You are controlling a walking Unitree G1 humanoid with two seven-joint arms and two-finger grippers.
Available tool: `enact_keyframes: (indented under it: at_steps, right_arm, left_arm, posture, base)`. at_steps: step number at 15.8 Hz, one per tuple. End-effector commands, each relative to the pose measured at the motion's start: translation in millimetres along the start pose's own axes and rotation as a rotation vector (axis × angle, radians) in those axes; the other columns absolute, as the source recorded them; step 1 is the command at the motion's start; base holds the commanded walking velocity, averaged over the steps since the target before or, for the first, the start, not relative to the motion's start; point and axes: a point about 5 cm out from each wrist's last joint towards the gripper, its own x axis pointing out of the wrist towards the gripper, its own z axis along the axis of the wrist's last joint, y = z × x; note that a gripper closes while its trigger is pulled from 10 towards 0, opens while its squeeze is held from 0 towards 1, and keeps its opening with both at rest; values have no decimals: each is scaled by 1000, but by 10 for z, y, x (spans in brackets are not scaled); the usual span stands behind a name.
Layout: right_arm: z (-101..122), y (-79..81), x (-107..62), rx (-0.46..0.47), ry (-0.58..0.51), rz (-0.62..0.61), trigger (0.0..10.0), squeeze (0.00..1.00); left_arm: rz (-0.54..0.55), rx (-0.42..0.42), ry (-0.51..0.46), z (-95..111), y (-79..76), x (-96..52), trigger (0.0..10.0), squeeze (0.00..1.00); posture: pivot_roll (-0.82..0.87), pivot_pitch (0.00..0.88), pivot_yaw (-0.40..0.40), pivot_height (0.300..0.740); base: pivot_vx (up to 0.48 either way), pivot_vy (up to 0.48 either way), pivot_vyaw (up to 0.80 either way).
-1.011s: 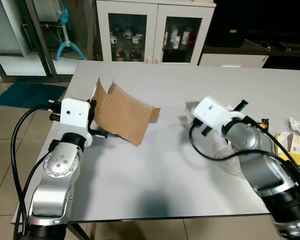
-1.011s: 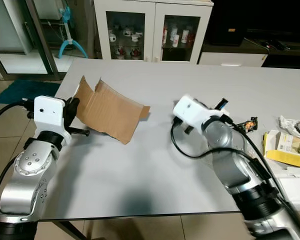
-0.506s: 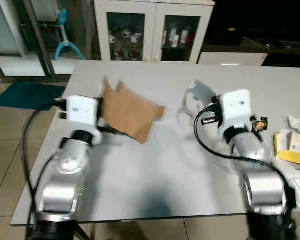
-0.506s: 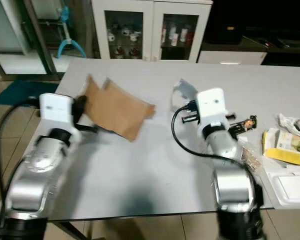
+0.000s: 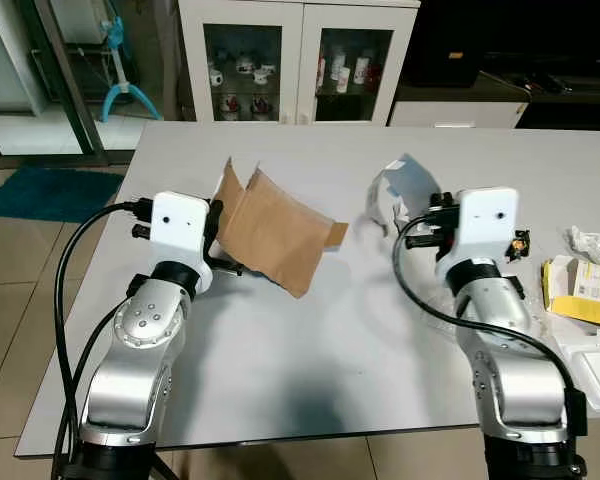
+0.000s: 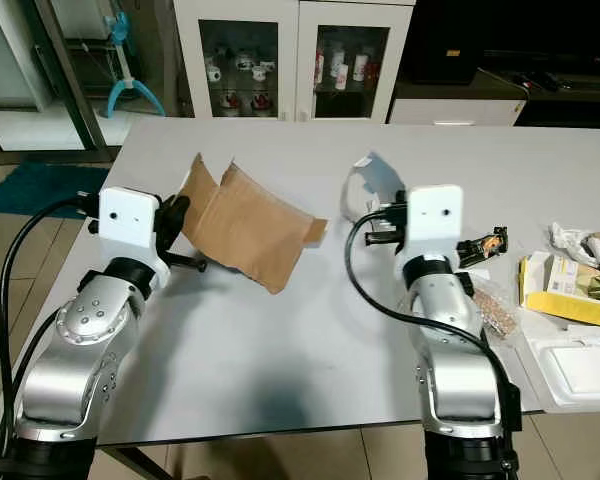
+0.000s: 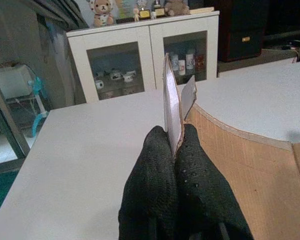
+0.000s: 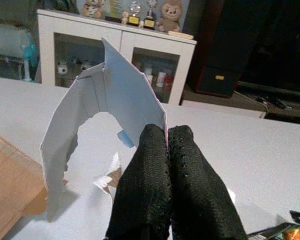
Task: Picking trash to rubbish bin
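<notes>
A bent sheet of brown cardboard (image 5: pixel 280 228) hangs just over the left half of the white table (image 5: pixel 310 340). My left gripper (image 7: pixel 174 141) is shut on its near edge, the fingers (image 7: pixel 155 155) pinching the board (image 7: pixel 171 100) between them. A torn piece of white packaging (image 5: pixel 398 190), curved like an arch, is held up over the middle of the table. My right gripper (image 8: pixel 167 136) is shut on the white packaging (image 8: pixel 125 95) at its lower edge. Both silver arms (image 6: pixel 90 330) reach forward from the near table edge.
At the right side of the table lie a dark snack wrapper (image 6: pixel 478 246), a yellow box (image 6: pixel 570 288), crumpled paper (image 6: pixel 580 240) and a white tray (image 6: pixel 585 368). Clear plastic film (image 5: pixel 440 318) lies under my right arm. A white glass-door cabinet (image 5: pixel 298 62) stands behind the table.
My right gripper has turned to the right and lifted the white packaging off the table. The left gripper keeps hold of the cardboard, which sits a little further right. The camera shifted slightly.
</notes>
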Motion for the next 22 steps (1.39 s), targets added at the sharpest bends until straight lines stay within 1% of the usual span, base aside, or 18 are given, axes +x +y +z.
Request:
enact_keyframes:
  at_steps: [1, 3, 5, 6, 9, 11, 14, 17, 22]
  right_arm:
    - [65, -59, -15, 34, -41, -23, 10000, 0]
    - [71, -62, -3, 66, -41, -20, 10000, 0]
    - [75, -57, 3, 80, -42, -23, 10000, 0]
    - [68, -45, 5, 81, -33, -25, 10000, 0]
    - [16, -61, -20, 64, -5, -39, 10000, 0]
    - [-40, -50, -81, 67, 18, -41, 10000, 0]
    - [-100, -24, -100, 57, 33, -24, 10000, 0]
    - [-79, -32, -73, 57, 26, -30, 10000, 0]
    - [-66, -32, -65, 51, 21, -23, 10000, 0]
  left_arm:
    - [-9, 4, 5, 38, -11, 22, 10000, 0]
    - [-3, 11, 12, 8, 14, 20, 10000, 0]
    - [1, 10, 10, 22, 33, 28, 10000, 0]
    - [1, 7, 8, 42, 52, 45, 10000, 0]
    - [-45, 9, 3, 62, 5, 97, 10000, 0]
    - [-53, 11, 0, 85, -5, 132, 10000, 0]
    - [-54, 24, 7, 68, 9, 102, 10000, 0]
    - [-52, 26, 9, 70, 34, 118, 10000, 0]
    - [-56, 22, -2, 83, 12, 126, 10000, 0]
  posture:
    - [-18, 0, -42, 740]
    - [-21, 0, -44, 740]
    - [-26, 0, -38, 740]
    - [-40, 0, -20, 740]
    - [-49, 0, -7, 740]
    - [-48, 0, -5, 740]
    - [-41, 0, 3, 740]
    - [-39, 0, 8, 740]
    - [-39, 0, 3, 740]
  base:
    - [0, 0, 0]
    - [0, 0, 0]
    - [0, 0, 0]
    - [0, 0, 0]
    - [0, 0, 0]
    - [0, 0, 0]
    - [0, 0, 0]
    - [0, 0, 0]
    - [-50, 0, 0]
